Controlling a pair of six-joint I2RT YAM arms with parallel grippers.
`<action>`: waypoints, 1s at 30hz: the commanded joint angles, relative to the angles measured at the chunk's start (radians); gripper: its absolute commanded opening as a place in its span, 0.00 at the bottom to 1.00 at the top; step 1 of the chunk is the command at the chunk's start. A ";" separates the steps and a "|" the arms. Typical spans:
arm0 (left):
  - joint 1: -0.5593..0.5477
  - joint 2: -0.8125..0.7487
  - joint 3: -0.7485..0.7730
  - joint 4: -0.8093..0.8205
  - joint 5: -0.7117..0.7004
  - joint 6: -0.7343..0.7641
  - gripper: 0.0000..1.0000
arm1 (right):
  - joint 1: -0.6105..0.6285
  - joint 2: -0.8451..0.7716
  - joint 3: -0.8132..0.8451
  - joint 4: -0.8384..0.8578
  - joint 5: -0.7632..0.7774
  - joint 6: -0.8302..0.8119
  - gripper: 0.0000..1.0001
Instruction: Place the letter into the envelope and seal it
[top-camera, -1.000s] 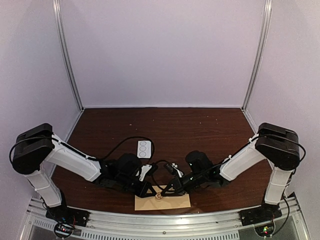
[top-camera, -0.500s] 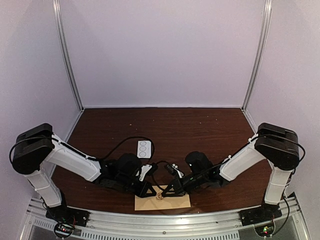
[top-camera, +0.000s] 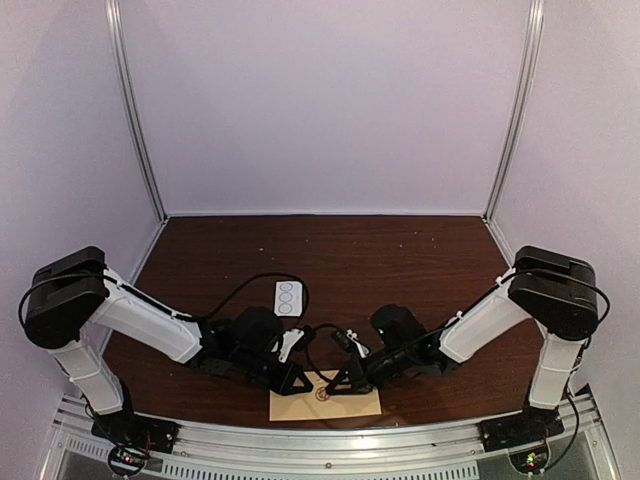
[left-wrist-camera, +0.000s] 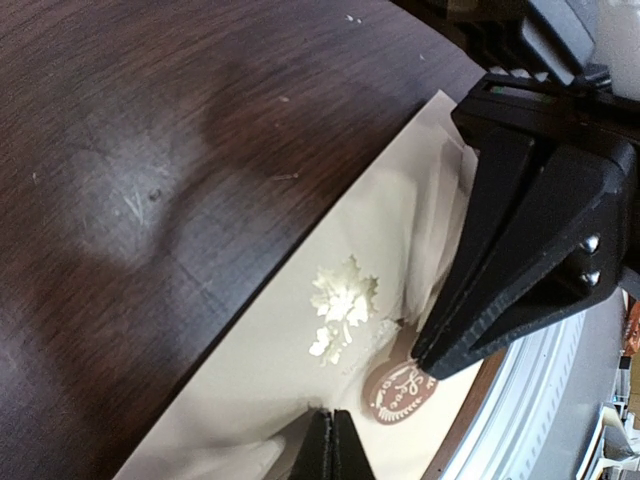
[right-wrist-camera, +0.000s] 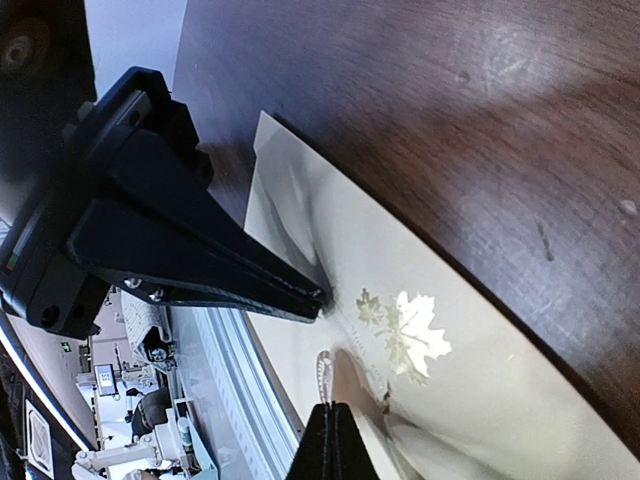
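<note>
Envelope lies flat at bottom centre of the top view, on the edge of the surface right by the metal rail. The flap looks folded down. I can't see the letter anywhere, so I take it as already inside.

A round brown sticker sits on the flap point, lower centre of the left wrist view. An embossed maple leaf is just beside it. The paper is tan to cream and looks a bit bowed near the flap.

My read is that we're in the final sealing step and only need to press the sticker flat and confirm it holds.

Right fingers are clenched to a point, tip on the sticker's edge. Left fingers are also clenched with nothing between them, tip down on the envelope by the leaf.

The white sticker card sits left of centre in the top view, well apart from the envelope.
</note>
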 joint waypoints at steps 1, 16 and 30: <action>-0.005 0.010 -0.016 -0.020 -0.007 0.005 0.00 | -0.006 0.026 -0.012 -0.002 0.028 -0.009 0.00; -0.004 0.004 0.000 -0.018 0.005 0.015 0.02 | -0.015 0.035 -0.021 0.011 0.042 0.003 0.00; -0.008 0.002 0.085 -0.017 0.038 0.049 0.04 | -0.018 0.048 -0.025 0.010 0.047 0.010 0.00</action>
